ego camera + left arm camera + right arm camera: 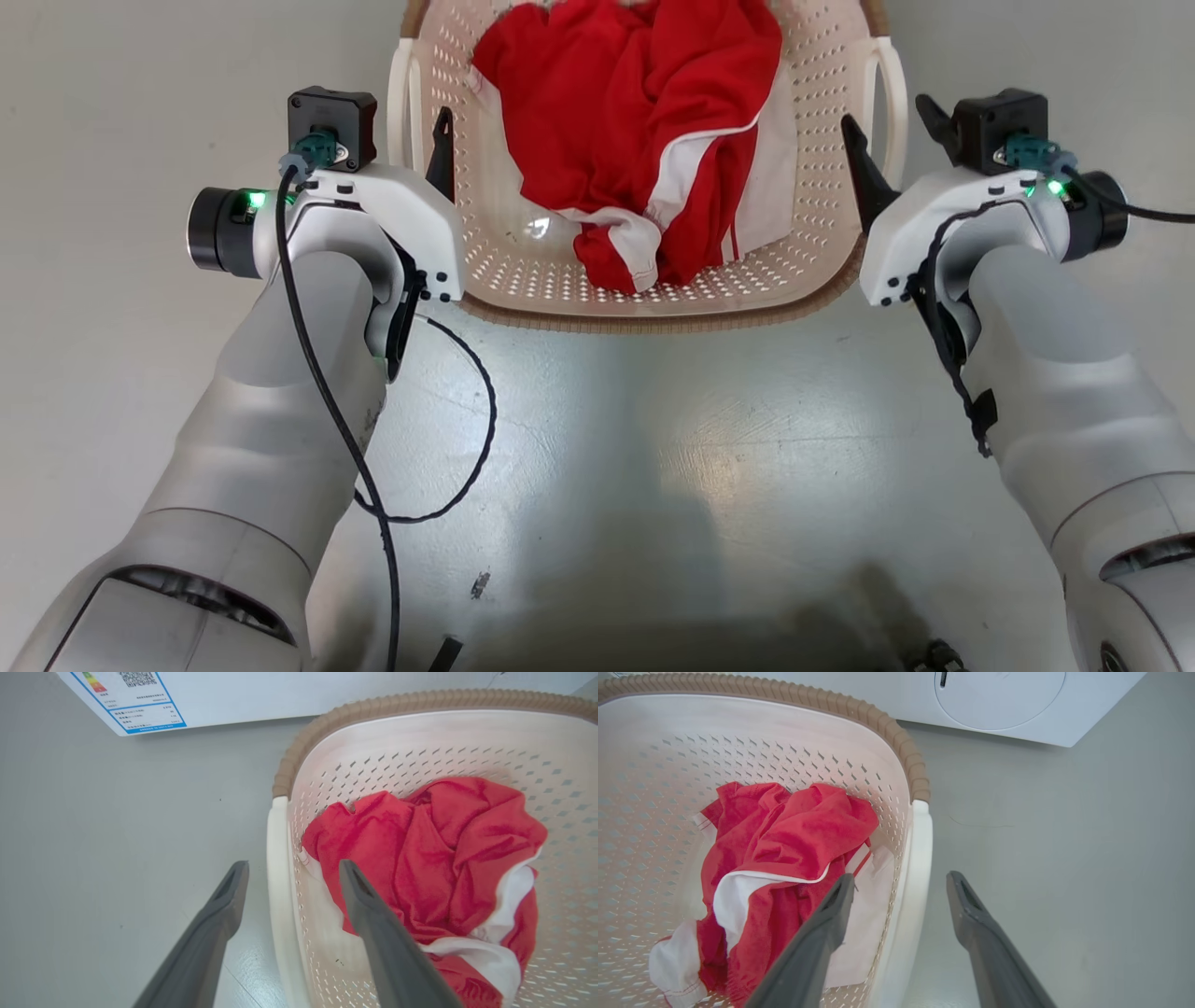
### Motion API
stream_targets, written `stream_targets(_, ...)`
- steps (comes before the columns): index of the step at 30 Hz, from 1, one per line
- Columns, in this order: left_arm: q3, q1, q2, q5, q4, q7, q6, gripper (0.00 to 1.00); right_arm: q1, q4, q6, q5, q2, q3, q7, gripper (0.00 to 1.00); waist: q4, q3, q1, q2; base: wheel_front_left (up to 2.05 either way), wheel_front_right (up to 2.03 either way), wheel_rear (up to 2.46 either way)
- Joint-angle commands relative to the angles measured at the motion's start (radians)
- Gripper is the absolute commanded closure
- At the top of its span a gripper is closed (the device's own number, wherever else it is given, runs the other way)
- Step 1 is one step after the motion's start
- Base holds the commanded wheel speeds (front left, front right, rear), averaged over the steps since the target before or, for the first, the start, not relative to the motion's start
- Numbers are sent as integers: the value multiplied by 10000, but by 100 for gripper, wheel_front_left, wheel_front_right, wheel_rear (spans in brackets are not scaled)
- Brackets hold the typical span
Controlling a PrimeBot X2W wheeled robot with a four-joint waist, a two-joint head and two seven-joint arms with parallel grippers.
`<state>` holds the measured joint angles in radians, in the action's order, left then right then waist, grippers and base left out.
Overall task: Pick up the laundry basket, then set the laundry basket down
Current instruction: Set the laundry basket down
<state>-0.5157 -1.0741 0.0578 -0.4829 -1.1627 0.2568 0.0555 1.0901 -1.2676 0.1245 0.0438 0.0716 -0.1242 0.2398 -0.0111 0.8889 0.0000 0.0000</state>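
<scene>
The laundry basket (812, 187) is cream-white, dotted with rows of small holes, its rim (653, 322) a brown woven look and its handles (898, 93) white. The garment (616, 103) inside is red with white trim. The floor (653, 448) is pale grey, the washing machine (1017, 700) white with a blue-bordered label (135, 700), the fingers (387, 942) dark grey.

The head camera looks steeply down onto the cream perforated plastic basket (822, 187). Each wrist camera sits close beside one basket side, angled downward. All three views share its red-and-white cloth (635, 121).
</scene>
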Motion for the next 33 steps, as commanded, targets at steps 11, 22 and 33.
stream_targets(11,639,1161,333,285,934,49,-69,0,-1175,944,62,-304,-214,216,215,0,-59,-1437,0,0,0,0,0)
stream_targets(22,1321,2433,298,686,1972,49,-104,0,-2566,2159,62,-475,-214,637,218,0,-33,-3596,0,0,0,0,0)
stream_targets(33,2115,4358,219,1003,2647,49,-228,0,-3989,2882,62,-878,-214,963,219,0,-25,-6107,0,0,0,0,0)
